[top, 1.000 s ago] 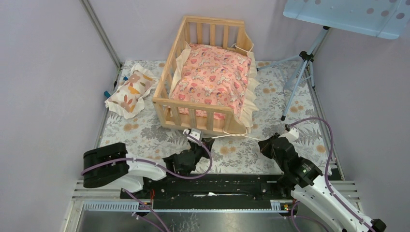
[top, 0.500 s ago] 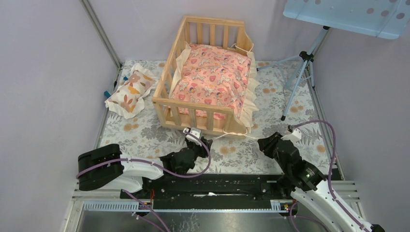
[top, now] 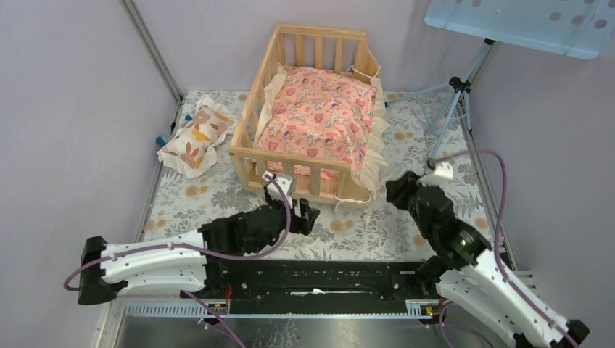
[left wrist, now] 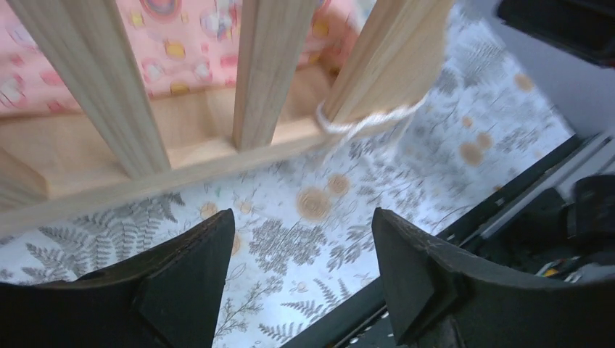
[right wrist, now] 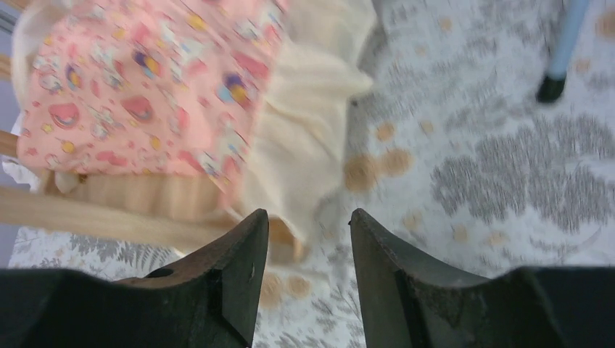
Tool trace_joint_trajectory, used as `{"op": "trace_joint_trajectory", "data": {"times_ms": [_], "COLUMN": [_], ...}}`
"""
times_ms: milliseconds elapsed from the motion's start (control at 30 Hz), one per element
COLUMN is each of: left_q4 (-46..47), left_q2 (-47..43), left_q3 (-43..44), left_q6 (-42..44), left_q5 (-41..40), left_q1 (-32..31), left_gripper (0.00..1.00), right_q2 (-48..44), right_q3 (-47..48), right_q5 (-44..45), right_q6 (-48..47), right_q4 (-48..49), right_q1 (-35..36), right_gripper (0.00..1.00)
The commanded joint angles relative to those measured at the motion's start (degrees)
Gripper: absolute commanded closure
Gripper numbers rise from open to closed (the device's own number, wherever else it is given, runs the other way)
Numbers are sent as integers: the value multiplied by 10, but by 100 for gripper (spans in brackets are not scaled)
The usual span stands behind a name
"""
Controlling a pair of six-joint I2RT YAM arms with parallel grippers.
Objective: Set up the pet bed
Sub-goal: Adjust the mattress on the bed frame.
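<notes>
The pet bed (top: 286,159), a light wooden slatted frame, stands at the back middle of the floral mat. A pink ruffled cushion (top: 319,116) lies in it, with its cream ruffle hanging over the right side. My left gripper (top: 308,214) is open just in front of the near rail, empty. In the left wrist view the open gripper (left wrist: 303,214) faces the slats (left wrist: 265,72), and a white string (left wrist: 362,123) loops at the corner post. My right gripper (top: 397,190) is open near the bed's front right corner. In the right wrist view it (right wrist: 309,212) is empty below the cushion (right wrist: 145,87).
A small cream pillow with orange prints (top: 194,138) lies left of the bed by the wall. A tripod (top: 450,109) carrying a light blue panel (top: 529,22) stands at the right. The black base rail (top: 319,279) runs along the near edge.
Both arms have risen by the bed's near side, moving only a little sideways or forward. Both grippers have gone from shut to open.
</notes>
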Motion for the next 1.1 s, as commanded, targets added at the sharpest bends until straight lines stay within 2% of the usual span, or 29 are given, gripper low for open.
{"op": "trace_joint_trajectory", "data": {"times_ms": [0, 67, 133, 200, 300, 400, 467, 567, 667, 767, 900, 1067], "left_q4": [-199, -217, -229, -219, -217, -224, -218, -202, -194, -187, -166, -128], "left_q2": [-14, 13, 57, 90, 143, 182, 194, 203, 215, 220, 228, 261], "left_q3": [163, 248, 328, 384, 452, 491, 500, 494, 487, 473, 443, 418], "left_q6": [-15, 47, 86, 111, 128, 126, 107, 83, 79, 74, 47, 7], "left_q5": [-8, 40, 126, 212, 273, 307, 327, 340, 311, 296, 294, 304], "left_q1": [6, 44, 119, 203, 287, 358, 418, 500, 556, 595, 659, 723], "left_gripper": [28, 31, 32, 32, 32, 29, 28, 25, 22, 17, 14, 14], "right_q2": [196, 295, 400, 481, 592, 709, 783, 871, 933, 946, 934, 920], "right_q3": [164, 250, 336, 420, 528, 655, 728, 783, 783, 713, 599, 525], "right_q5": [11, -25, -113, -227, -426, -578, -645, -710, -758, -761, -697, -695], "right_q6": [-142, -188, -215, -209, -176, -162, -146, -89, -14, 36, 41, 33], "right_q4": [105, 113, 118, 115, 140, 133, 130, 187, 280, 361, 386, 408], "right_q1": [-3, -13, -49, -104, -177, -196, -196, -197, -197, -197, -195, -189], "right_gripper": [47, 45, 44, 44, 45, 48, 50, 51, 54, 57, 57, 58]}}
